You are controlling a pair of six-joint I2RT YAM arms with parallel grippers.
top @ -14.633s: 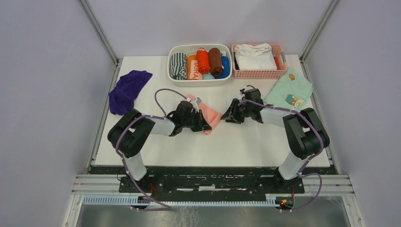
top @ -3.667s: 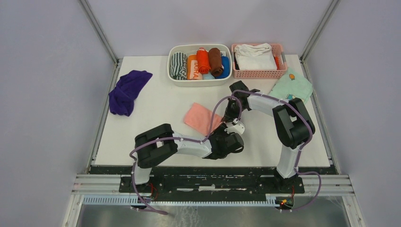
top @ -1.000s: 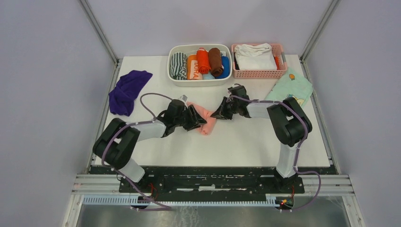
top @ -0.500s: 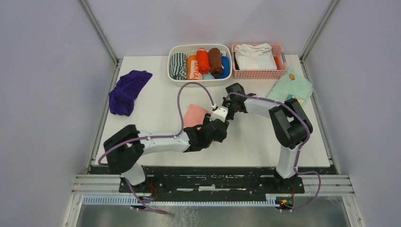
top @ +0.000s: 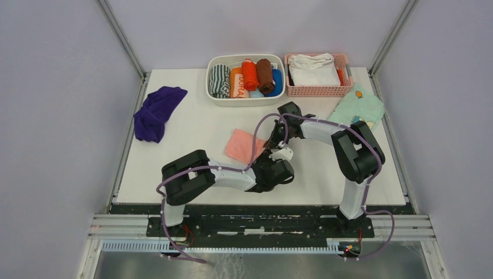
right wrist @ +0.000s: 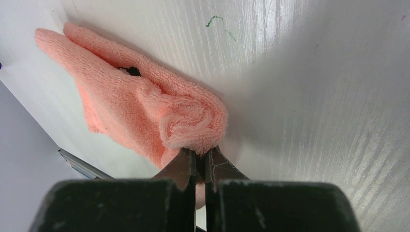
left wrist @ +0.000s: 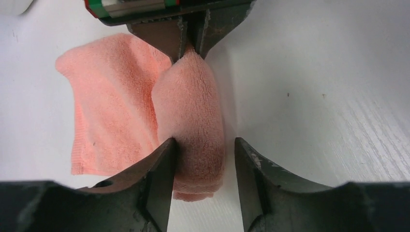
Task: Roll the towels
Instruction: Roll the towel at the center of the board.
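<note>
As right pincer (right wrist: 198, 158) nips towel (right wrist: 135, 101), left pincer (left wrist: 204, 147) straddles.

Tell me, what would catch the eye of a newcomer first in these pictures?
The half-rolled pink towel in the middle of the table: the right gripper pinches one end of the roll, and the left gripper, open, straddles the other end. A crumpled purple towel lies at the far left.

Bare table (top: 192, 133) between salmon towel (top: 241, 145) and purple towel (top: 154, 113)
</note>
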